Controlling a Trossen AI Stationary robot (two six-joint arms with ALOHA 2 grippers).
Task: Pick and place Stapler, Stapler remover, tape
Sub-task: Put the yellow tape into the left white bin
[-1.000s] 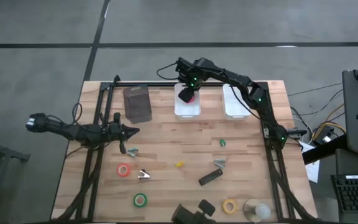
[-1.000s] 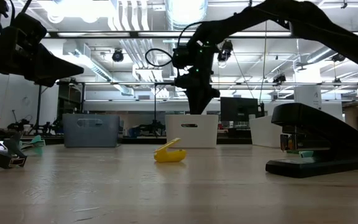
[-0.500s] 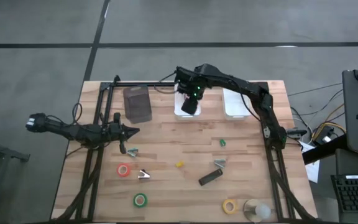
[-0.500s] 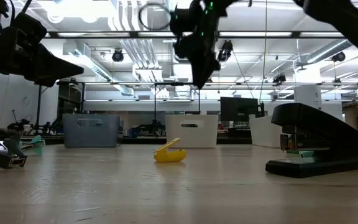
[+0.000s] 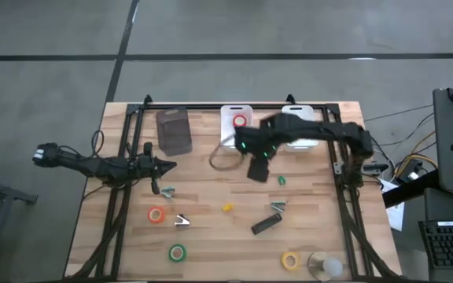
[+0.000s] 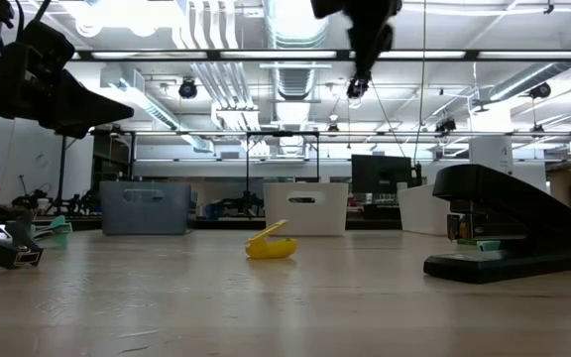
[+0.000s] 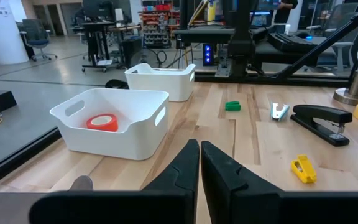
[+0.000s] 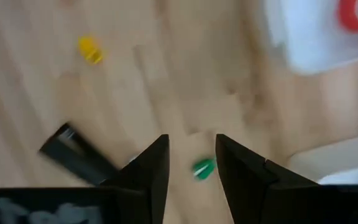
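Observation:
The black stapler lies flat near the table's middle right, also seen in the right wrist view. One red tape roll lies inside the left white bin. More tape rolls lie on the wood: red, green, yellow. Silvery staple removers lie loose. My right gripper hangs open high above the table's middle, over a small green bit, holding nothing. My left gripper waits shut at the table's left.
A dark grey bin stands at the far left and a second white bin at the far right, partly under my right arm. A small yellow bit lies mid-table. A round object sits at the near right corner.
My right gripper has risen from just above the left white bin and swung toward the table's near edge and a little to the right, out over the table's middle. The red tape roll has stayed in the bin.

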